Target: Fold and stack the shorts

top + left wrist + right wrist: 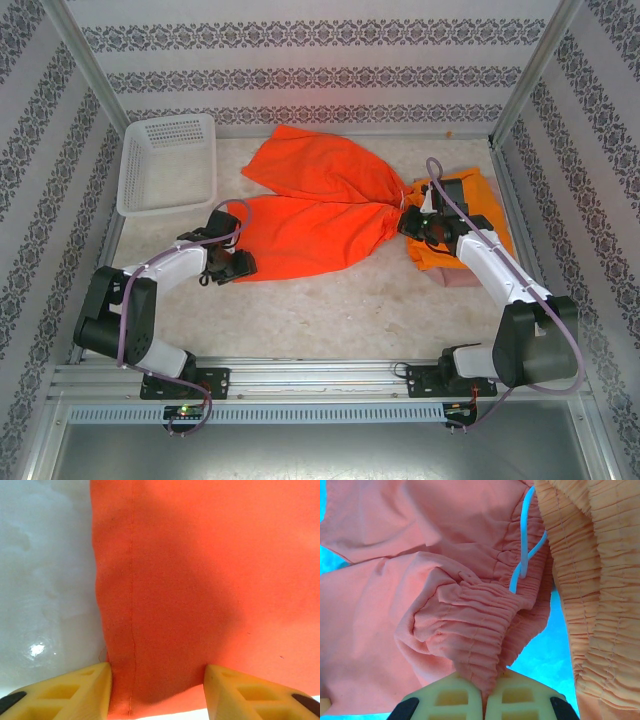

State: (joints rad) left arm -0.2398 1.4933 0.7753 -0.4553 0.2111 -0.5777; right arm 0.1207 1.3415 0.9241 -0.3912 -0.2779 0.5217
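Spread, the left end effector [157, 682] straddles a leg hem [131, 630] of the bright orange wrinkled cloth shorts [320, 215]; the right end effector [483, 692] pinches their waistband [482, 625].

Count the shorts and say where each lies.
3: a bright orange pair spread centrally, a folded orange pair at right, a pink pair peeking from under it. Others may be hidden.

The shorts [320, 205] are lying spread mid-worktop [330, 310], legs pointing left. The basket [168, 163] is sitting behind them, far left. My left gripper [243, 265] is resting at the near leg's hem, my right gripper [406, 222] at the waistband, with a pile [492, 200] lying just right of it.
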